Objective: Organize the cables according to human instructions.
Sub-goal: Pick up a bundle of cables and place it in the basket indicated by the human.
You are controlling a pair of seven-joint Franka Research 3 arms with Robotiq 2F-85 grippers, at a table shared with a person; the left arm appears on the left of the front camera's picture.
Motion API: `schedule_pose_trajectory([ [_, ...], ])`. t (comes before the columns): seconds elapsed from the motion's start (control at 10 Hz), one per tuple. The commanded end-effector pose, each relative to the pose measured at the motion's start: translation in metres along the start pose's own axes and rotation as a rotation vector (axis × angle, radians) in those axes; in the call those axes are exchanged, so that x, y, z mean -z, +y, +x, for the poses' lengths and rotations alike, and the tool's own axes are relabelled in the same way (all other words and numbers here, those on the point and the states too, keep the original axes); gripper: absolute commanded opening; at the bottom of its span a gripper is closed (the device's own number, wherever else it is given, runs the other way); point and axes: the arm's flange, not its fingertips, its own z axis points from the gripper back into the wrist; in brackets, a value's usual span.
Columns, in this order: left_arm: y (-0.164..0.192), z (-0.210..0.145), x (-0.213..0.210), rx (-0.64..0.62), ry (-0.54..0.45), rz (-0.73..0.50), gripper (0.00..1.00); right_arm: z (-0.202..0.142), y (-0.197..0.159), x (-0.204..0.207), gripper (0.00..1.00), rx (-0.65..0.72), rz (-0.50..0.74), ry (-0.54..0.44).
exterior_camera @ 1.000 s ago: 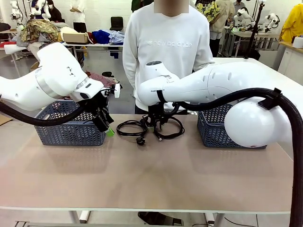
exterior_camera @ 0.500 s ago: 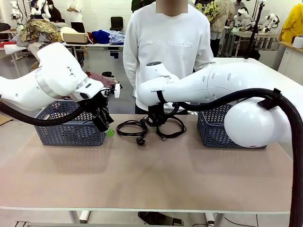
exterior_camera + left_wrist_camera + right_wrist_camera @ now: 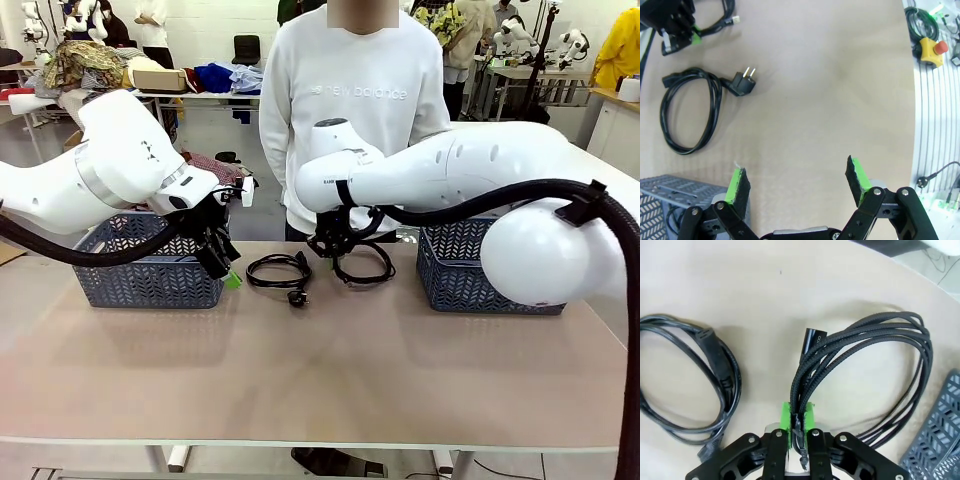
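A tan table (image 3: 320, 370) holds left basket (image 3: 150, 285), right basket (image 3: 470, 275) and coiled power cable (image 3: 278, 272).

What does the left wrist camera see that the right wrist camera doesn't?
Left wrist camera: the open left gripper, the two-pin plug and a red button on a yellow box beyond the table edge. Right wrist camera: the whole loop of the braided cable, pinched between shut green pads. Both: the coiled power cable on the tan table, plus the right gripper.
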Motion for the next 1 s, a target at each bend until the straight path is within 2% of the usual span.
schedule_pose_trajectory([
  [0.0, 0.001, 0.000, -0.001, -0.001, -0.001, 0.001, 1.00, -0.012, 0.000, -0.030, 0.00, -0.016, -0.002, 0.009],
  [0.2, 0.001, 0.000, -0.001, -0.001, -0.001, 0.001, 1.00, -0.030, -0.005, -0.063, 0.00, -0.269, 0.066, 0.079],
  [0.5, 0.001, 0.000, -0.001, -0.001, -0.001, 0.001, 1.00, -0.052, -0.021, -0.110, 0.00, -0.618, 0.097, 0.116],
  [0.7, 0.001, 0.000, -0.001, -0.001, -0.001, 0.001, 1.00, -0.070, -0.042, -0.144, 0.00, -0.792, 0.062, 0.140],
  [0.9, 0.001, 0.000, -0.001, -0.001, -0.001, 0.001, 1.00, -0.082, -0.072, -0.165, 0.00, -0.927, 0.012, 0.115],
])
